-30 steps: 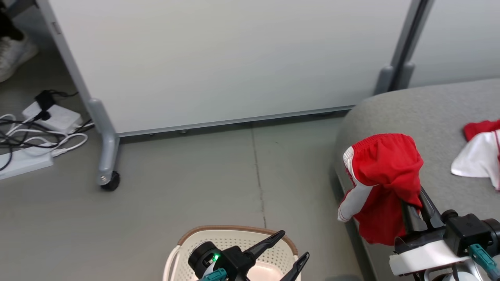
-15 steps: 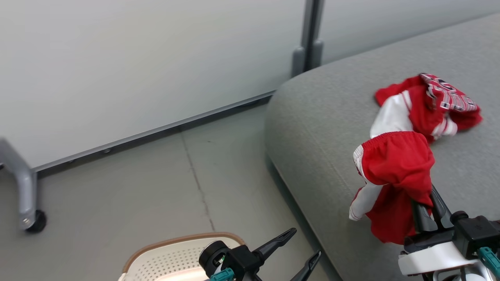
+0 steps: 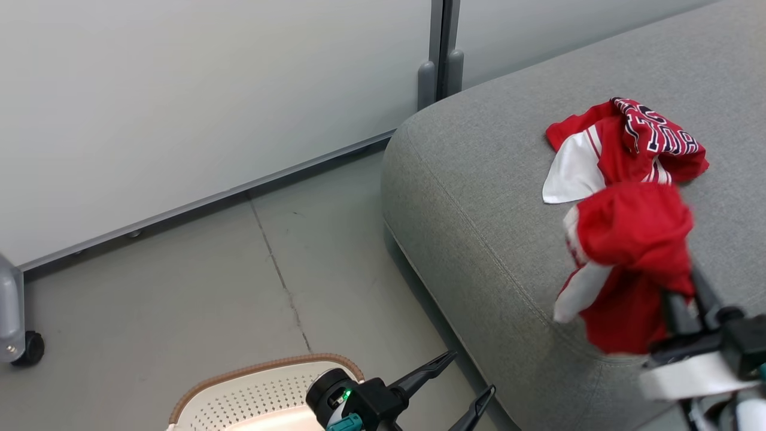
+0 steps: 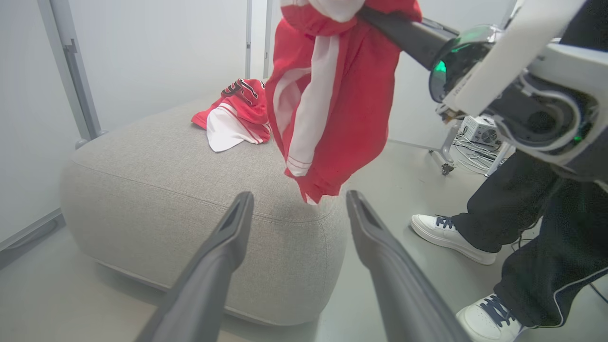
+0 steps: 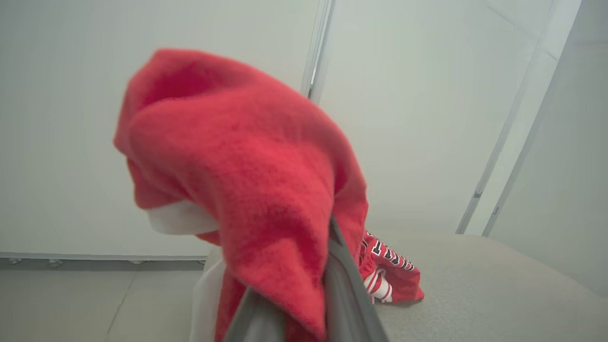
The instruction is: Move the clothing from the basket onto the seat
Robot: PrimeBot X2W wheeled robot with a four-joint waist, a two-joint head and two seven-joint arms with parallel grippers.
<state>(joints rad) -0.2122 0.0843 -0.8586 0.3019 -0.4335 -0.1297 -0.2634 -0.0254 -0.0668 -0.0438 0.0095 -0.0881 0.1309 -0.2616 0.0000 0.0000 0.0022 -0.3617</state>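
Head view: white block lettering on jersey (image 3: 628, 140) lying on seat (image 3: 497, 179), folded, unreadable. Right gripper (image 3: 683, 290) up over seat's near edge, clamped on red-and-white clothing (image 3: 628, 257) hanging clear of cushion. Left gripper (image 3: 471, 372) spread wide, empty, beside basket (image 3: 257, 372). Left wrist view adds person's dark trousers (image 4: 546, 247) and white sneakers (image 4: 451, 235) beside seat.

The left gripper (image 3: 471, 372) has two long, dark, tapering fingers (image 4: 223, 247) on a black block. Behind the block sits a round black drum (image 3: 320, 395) with a small green light (image 3: 345, 394) and a teal fitting (image 3: 342, 424). The right gripper (image 3: 688, 302) has like fingers, a black block and a white cuff (image 3: 688, 376). In the left wrist view its wrist shows a white shell (image 4: 513, 52), a green glow (image 4: 441, 66) and a pale looped cable (image 4: 565, 102).
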